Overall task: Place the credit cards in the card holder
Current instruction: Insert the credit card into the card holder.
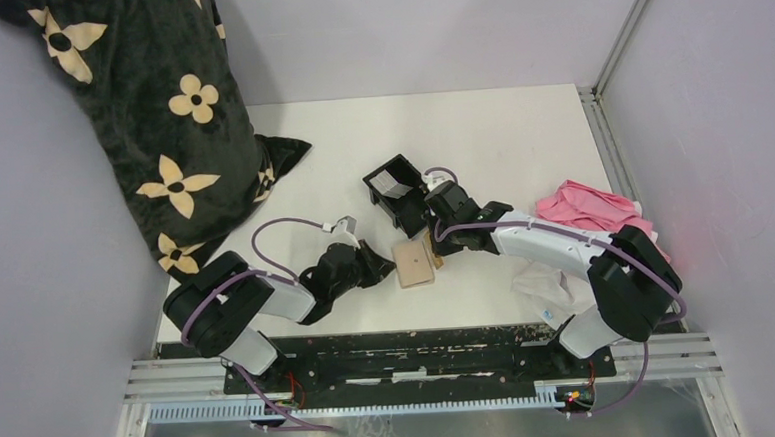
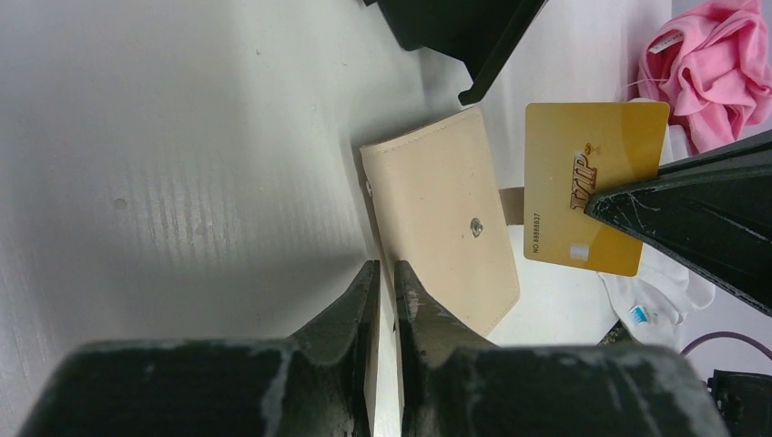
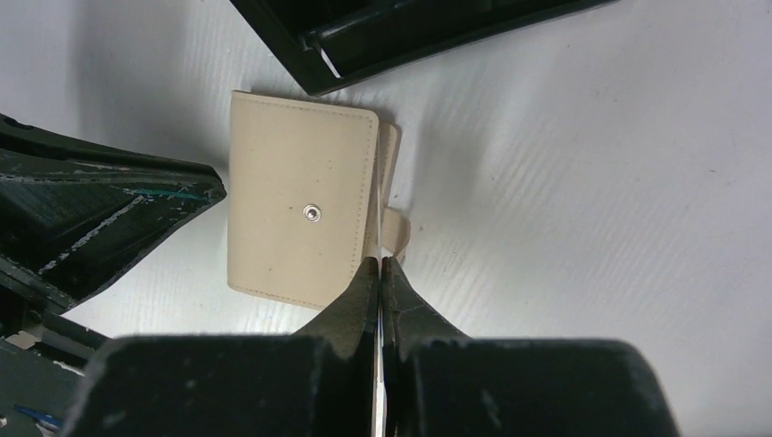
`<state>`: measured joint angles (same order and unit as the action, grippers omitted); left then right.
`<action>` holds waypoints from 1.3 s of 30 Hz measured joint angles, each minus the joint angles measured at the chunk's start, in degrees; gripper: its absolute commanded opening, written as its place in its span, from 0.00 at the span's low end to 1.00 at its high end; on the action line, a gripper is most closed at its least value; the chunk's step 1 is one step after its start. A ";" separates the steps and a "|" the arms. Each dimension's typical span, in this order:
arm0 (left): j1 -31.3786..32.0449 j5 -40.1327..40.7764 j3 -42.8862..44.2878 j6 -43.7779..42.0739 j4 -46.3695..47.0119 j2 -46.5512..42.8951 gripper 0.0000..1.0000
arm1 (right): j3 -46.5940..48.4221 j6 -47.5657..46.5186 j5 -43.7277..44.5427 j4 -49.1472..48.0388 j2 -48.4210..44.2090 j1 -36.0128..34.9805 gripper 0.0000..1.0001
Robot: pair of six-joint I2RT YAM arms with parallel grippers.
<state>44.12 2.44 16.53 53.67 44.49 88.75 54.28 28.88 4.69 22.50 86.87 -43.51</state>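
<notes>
Two grippers meet over the near middle of the white table (image 1: 499, 133). Black flower-print blanket (image 1: 158, 120) is heaped at far left, pink cloth (image 1: 588, 206) at the right edge. Black plastic two-compartment tray (image 1: 397, 190) sits just beyond the work spot. Small tan-beige leather-like folding card holder (image 2: 446, 209) lies flat between the grippers, stud up, tab loose. The left gripper (image 2: 384, 269) pinches its near edge, pale leather showing between the jaws. The right gripper (image 3: 380, 264) is clamped on a thin golden-yellow plastic card (image 2: 592, 182), held on edge just beside the holder's tab side; contact unclear.
</notes>
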 measured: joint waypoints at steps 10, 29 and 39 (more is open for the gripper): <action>0.26 0.00 0.02 -0.04 -0.28 0.26 0.16 | 0.02 -0.22 -0.57 0.31 1.03 0.83 0.01; 0.35 0.02 0.46 -0.90 -0.70 1.11 0.15 | -3.26 1.90 -6.45 -5.79 1.27 4.48 0.01; 0.37 0.02 0.61 -0.90 -0.61 1.36 0.14 | -6.78 4.59 -10.12 -10.47 1.27 5.95 0.01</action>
<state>44.49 2.46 17.15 52.77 43.88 90.11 47.51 33.47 -5.43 12.03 88.14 -37.56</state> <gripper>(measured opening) 0.149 0.017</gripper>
